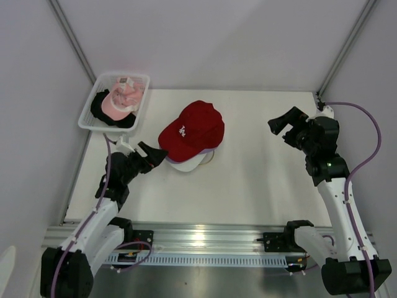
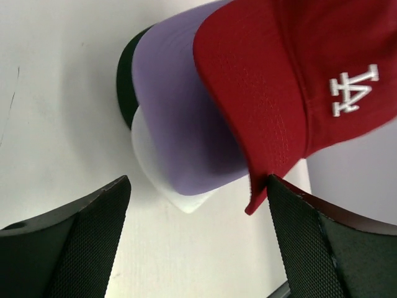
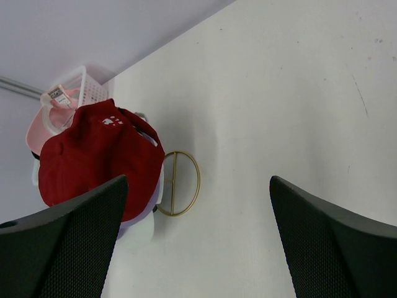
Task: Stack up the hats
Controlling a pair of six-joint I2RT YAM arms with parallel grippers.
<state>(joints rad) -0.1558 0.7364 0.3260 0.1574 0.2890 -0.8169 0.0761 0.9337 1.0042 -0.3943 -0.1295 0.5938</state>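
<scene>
Part of the job is done. A pile of hats sits near the middle of the white worktop (image 1: 260,180). On top is a red fabric baseball cap with a small white logo (image 1: 192,127). Under it the left wrist view shows the curved brim of a lavender fabric cap (image 2: 186,112), then a white fabric cap (image 2: 155,167), and a dark cap (image 2: 126,81) at the very bottom, so it looks like four hats are stacked. The brims do not line up; they fan out a little. Two hats are left to do, I think: a pink fabric cap (image 1: 121,99) lies on top of a black fabric cap (image 1: 102,112) inside the white mesh basket (image 1: 87,118) at the far left corner. The left end effector (image 1: 159,155) is down low, just beside the brims of the pile, with its fingers wide apart and nothing in them. The tip of the red brim is right next to one finger, and I cannot tell if they touch. The right end effector (image 1: 279,130) is also wide apart and empty, well away from the pile on the right side. A thin gold wire stand (image 3: 178,183) pokes out from under the pile. The basket wall stands around the last two hats, so an arm has to reach in from above to get them. The pink cap has to come out first, since it covers the black one.
</scene>
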